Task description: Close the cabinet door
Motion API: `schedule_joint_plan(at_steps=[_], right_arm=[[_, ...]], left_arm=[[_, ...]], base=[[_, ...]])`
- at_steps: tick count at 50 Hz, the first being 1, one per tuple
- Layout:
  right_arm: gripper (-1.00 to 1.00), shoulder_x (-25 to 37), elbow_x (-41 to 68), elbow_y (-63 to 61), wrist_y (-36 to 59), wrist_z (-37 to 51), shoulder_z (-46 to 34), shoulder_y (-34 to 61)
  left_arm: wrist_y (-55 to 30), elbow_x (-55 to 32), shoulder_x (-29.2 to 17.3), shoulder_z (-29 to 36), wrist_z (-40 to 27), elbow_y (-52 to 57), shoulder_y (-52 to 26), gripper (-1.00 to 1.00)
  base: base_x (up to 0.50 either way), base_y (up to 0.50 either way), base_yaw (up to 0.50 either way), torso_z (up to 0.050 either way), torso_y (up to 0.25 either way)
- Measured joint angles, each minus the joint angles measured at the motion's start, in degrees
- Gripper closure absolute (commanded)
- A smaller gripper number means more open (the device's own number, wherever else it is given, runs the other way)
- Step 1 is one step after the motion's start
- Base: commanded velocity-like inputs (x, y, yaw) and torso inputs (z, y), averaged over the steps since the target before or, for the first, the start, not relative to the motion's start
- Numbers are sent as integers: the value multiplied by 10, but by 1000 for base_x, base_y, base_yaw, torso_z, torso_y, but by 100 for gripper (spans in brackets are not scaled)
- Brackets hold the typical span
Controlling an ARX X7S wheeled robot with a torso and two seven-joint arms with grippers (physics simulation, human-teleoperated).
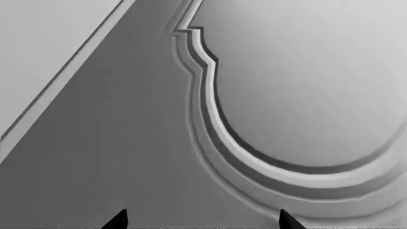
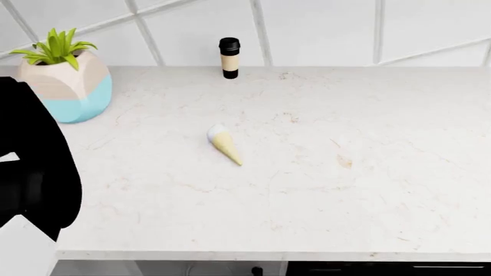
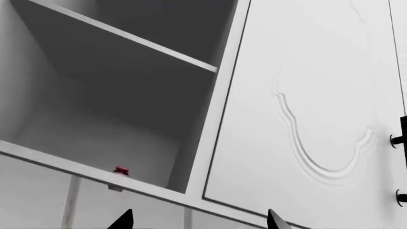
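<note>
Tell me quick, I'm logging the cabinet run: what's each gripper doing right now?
Left gripper: open, empty, facing the cabinet door.
Right gripper: open, empty, below the open cabinet.

Left arm (image 2: 31, 167): dark mass at the head view's left edge. Left gripper (image 1: 202, 219) and right gripper (image 3: 198, 220): only two dark fingertips visible in each wrist view, set apart, apparently unclosed and holding nothing.

Marble counter (image 2: 322, 190): planter (image 2: 65, 86), cup (image 2: 229, 57), cone (image 2: 225, 144)
</note>
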Motion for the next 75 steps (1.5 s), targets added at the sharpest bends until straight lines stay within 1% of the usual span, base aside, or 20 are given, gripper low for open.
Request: schedule_joint_plan(at_steps=[14,26,39,58,67,75], right_arm=[[-100,11,-3,-3,-11,-3,4,-14],[-100,18,-7,-5,-20,-6,7,-27],[-100,23,-7,-6,-27,-6,8,-32],[-100,37,-4,-9,-37,-8,15,-45],[-100,48,-5,-11,-45,-11,23,-59],[-100,60,-5,-14,-53,-14,31,-73]], left_arm=[[15,31,16,17,25,-38,-5,-100],[12,72,24,52,15,-65,-13,-100],[22,80,33,63,54,-124,-24,-100],[56,102,46,88,71,-176,-39,-100],[92,104,51,122,85,-242,-62,-100],[137,86,52,181,94,-323,-97,-100]], base=[[0,0,0,0,0],[0,0,0,0,0],[0,0,0,0,0],[0,0,0,0,0],[1,0,-1,0,0],[1,-3,-7,0,0]])
